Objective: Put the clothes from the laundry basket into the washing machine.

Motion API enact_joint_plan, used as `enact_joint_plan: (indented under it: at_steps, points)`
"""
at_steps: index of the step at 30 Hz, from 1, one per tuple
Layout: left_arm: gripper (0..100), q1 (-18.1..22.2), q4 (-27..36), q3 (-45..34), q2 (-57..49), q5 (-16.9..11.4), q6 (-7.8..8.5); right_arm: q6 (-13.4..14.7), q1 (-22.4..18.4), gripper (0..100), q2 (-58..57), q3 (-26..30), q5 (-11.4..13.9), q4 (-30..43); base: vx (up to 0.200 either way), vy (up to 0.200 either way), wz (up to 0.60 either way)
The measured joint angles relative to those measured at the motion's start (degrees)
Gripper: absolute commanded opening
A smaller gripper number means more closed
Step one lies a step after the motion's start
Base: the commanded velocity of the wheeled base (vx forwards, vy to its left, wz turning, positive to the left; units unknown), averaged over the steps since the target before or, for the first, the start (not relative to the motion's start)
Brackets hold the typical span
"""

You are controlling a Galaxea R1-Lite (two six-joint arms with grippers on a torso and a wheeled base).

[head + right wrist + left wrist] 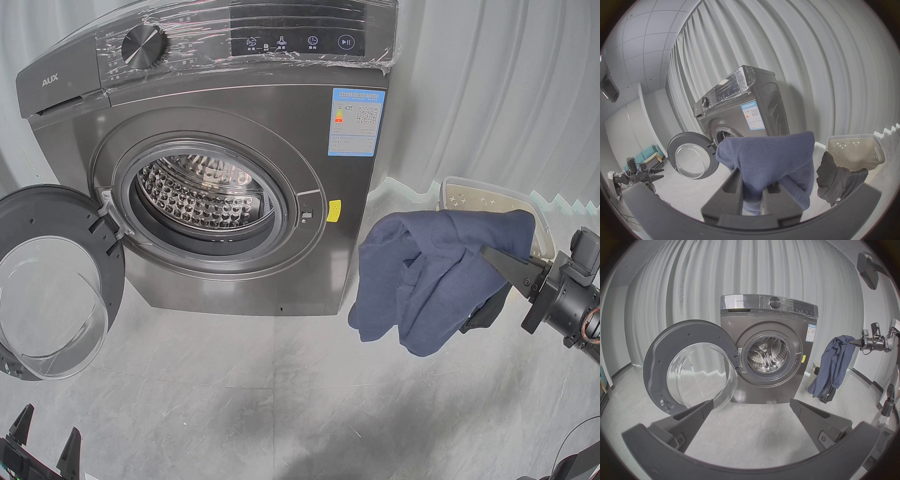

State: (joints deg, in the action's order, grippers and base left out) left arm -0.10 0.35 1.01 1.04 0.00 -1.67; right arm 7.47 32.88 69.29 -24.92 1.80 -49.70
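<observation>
While the door (56, 281) of the washing machine (262, 106) stands swung wide at the left of the head frame, the drum (200, 187) shows only bare metal where it can be seen. No garment is judged loaded yet.

Progress: the lifting step looks done and the transfer is not. The right gripper (497, 262), at the right of the frame, is clamped on a blue garment (431, 275). The garment hangs free above the floor, right of the machine and in front of the laundry basket (494, 200). A dark garment (484, 315) hangs over the front rim of the basket, apart from the grip. What is left is to carry the load to the opening, push it into the drum and release it. The basket's contents are largely hidden, so further trips cannot be ruled out.

The left gripper (47, 431), at the lower left corner, has its fingers spread and holds nothing.

Count:
- Washing machine: one.
- Door: one.
- Laundry basket: one.
- Garments in sight: two, one blue and one dark.
- Grippers: two.
</observation>
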Motion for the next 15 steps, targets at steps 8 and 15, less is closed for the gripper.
enact_joint_plan:
  at_steps: [8,15]
  points:
    - [100,0.0,0.0,0.0,0.0,0.0,0.01,0.3,-0.1,0,0.2,-0.1,0.0,0.0,0.000,0.125,0.00]
    - [100,0.0,0.0,0.0,0.0,0.0,0.04,0.4,-0.1,0,0.2,-0.1,-0.1,0.0,0.000,0.200,0.00]
